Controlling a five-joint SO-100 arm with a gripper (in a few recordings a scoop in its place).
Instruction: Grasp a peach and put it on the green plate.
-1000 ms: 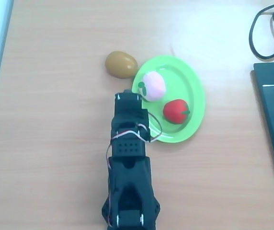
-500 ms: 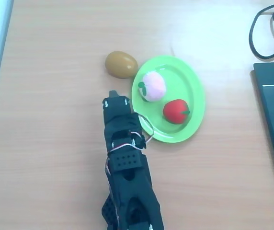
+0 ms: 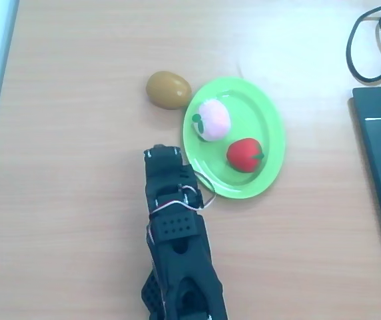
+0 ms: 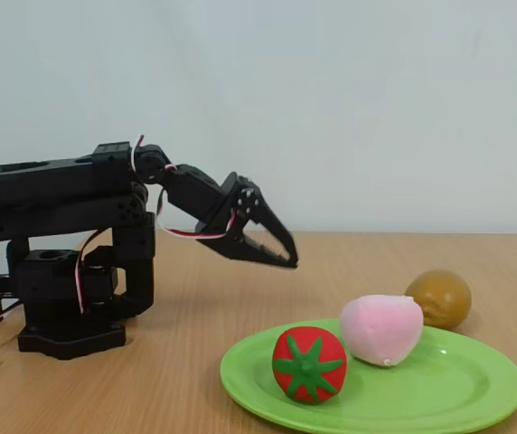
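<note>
The pale pink peach (image 3: 212,120) with its dark green leaf lies on the upper left part of the lime-green plate (image 3: 265,127). In the fixed view the peach (image 4: 380,330) rests on the plate (image 4: 439,391) beside a red fruit. My black gripper (image 3: 161,151) hovers just left of the plate's left rim, below the peach and apart from it. In the fixed view the gripper (image 4: 291,262) hangs above the table, tilted down, with its jaws meeting at the tips and nothing between them.
A red fruit (image 3: 245,155) with a green stem shares the plate. A brown-golden egg-shaped fruit (image 3: 168,89) lies on the table touching the plate's upper left rim. A dark flat device (image 3: 380,173) and a black cable (image 3: 360,47) occupy the right edge.
The gripper has pulled away from the plate's rim near the peach, swinging left and drawing back toward the base. The peach stays on the plate.
</note>
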